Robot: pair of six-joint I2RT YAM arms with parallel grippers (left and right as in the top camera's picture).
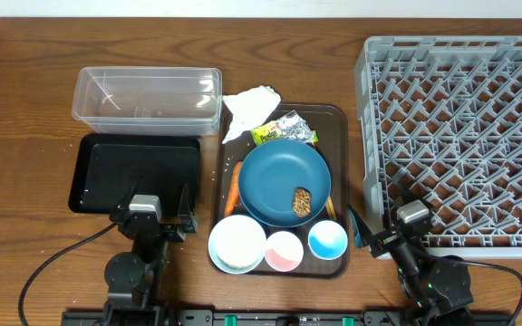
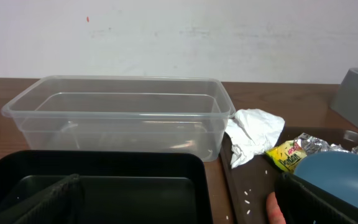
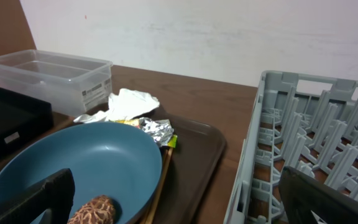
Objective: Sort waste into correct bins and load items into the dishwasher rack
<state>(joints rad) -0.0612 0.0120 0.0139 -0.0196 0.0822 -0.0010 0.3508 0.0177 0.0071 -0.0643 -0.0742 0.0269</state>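
On the brown serving tray (image 1: 335, 127), the big dark blue dish (image 1: 279, 177) holds a brown food lump (image 1: 303, 201). The white napkin (image 1: 250, 109) and snack wrapper (image 1: 285, 132) lie behind the dish, and the carrot (image 1: 232, 190) lies to its left. Chopsticks (image 1: 330, 206) peek out from its right. The white bowl (image 1: 237, 243), pink cup (image 1: 284, 250) and light blue cup (image 1: 328, 239) stand in front. Rice grains (image 2: 248, 196) dot the tray. My left gripper (image 1: 149, 220) is open and empty at the black tray's (image 1: 134, 167) near edge. My right gripper (image 1: 381, 231) is open and empty between the serving tray and the grey rack (image 1: 460, 136).
The clear tub (image 1: 148, 98) stands empty behind the black tray. The rack fills the right side of the table and is empty. Bare wood shows between the black tray and the serving tray.
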